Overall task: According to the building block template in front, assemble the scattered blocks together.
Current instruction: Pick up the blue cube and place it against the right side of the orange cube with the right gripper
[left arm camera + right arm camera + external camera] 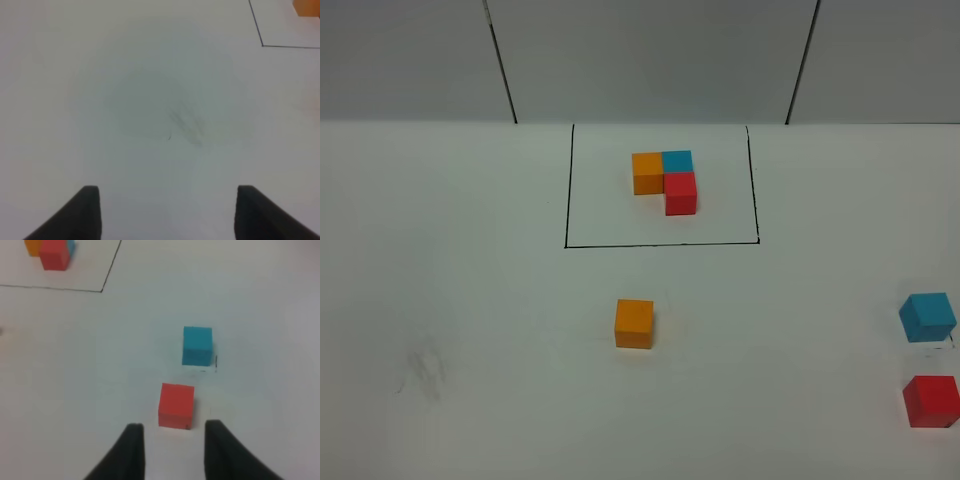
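Observation:
The building block template (665,180) is an orange, blue and red L-shaped cluster inside a thin black rectangle at the back middle; it also shows in the right wrist view (54,254). The loose orange cube (634,323) sits in front of the frame. The loose light blue cube (927,316) and red cube (931,400) sit at the far right. In the right wrist view my right gripper (174,440) is open and empty, just short of the red cube (176,405), with the blue cube (197,345) beyond. My left gripper (167,210) is open and empty over bare table.
A grey smudge (420,370) marks the white table at the front left and lies ahead of my left gripper in the left wrist view (185,125). A corner of the black frame (262,46) shows there too. A wall with dark seams stands behind.

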Robot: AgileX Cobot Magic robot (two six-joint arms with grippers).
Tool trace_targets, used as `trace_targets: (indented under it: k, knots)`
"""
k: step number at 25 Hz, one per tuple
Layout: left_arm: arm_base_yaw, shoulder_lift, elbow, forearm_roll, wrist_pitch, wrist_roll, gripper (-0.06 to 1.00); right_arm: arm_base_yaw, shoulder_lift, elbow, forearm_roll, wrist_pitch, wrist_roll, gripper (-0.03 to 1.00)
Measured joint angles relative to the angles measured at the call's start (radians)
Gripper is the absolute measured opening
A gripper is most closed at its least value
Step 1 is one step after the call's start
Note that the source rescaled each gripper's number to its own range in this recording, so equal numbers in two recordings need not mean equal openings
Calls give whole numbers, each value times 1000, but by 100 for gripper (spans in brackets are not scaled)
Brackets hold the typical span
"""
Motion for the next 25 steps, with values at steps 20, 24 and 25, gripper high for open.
trace_targets:
  k: [20,24,25]
  knots:
    - [0,0,0,0,0,0,29,0,399,-55,-64,-94,83,100]
    - [0,0,0,0,0,0,29,0,555,-131,-64,-135,82,100]
    - [0,0,0,0,0,0,29,0,607,-157,-64,-138,80,100]
